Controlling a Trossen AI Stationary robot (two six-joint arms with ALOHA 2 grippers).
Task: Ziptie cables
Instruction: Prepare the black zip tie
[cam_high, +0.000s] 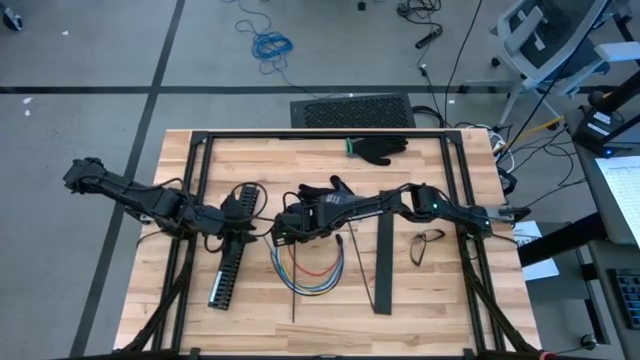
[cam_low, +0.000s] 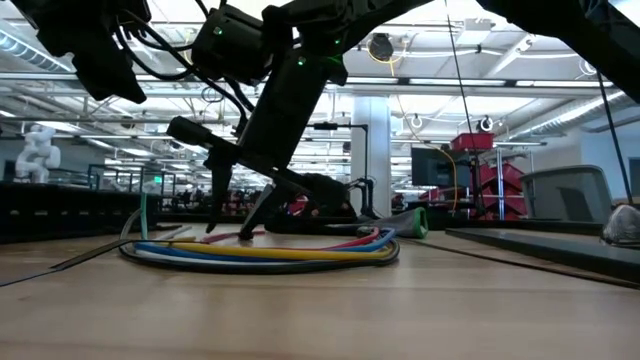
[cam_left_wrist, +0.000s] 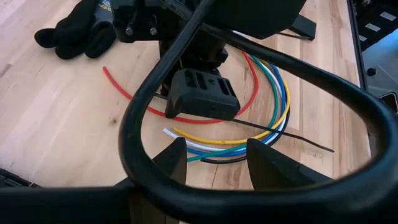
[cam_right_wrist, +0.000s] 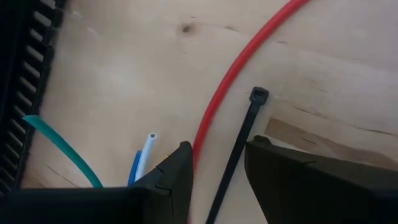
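The cables (cam_high: 312, 272) lie on the table as a flat loop of red, yellow, blue, green and white wires (cam_left_wrist: 273, 106). A black zip tie (cam_right_wrist: 249, 118) lies across them; its head (cam_right_wrist: 259, 94) lies just past my right gripper's fingertips, and its tail (cam_left_wrist: 311, 143) reaches beyond the loop. My right gripper (cam_right_wrist: 217, 149) points steeply down, open. Its fingers stand on either side of the zip tie's strap and the red wire (cam_right_wrist: 236, 68), tips close to the tabletop (cam_low: 230, 232). My left gripper (cam_left_wrist: 214, 155) hangs open above the table, left of the cables, with nothing between its fingers.
A black slotted duct (cam_high: 228, 268) lies left of the cables and a flat black strip (cam_high: 382, 265) right of them. One black glove (cam_high: 330, 190) lies just behind the right gripper, another (cam_high: 380, 148) at the far edge. Glasses (cam_high: 428, 246) lie at the right.
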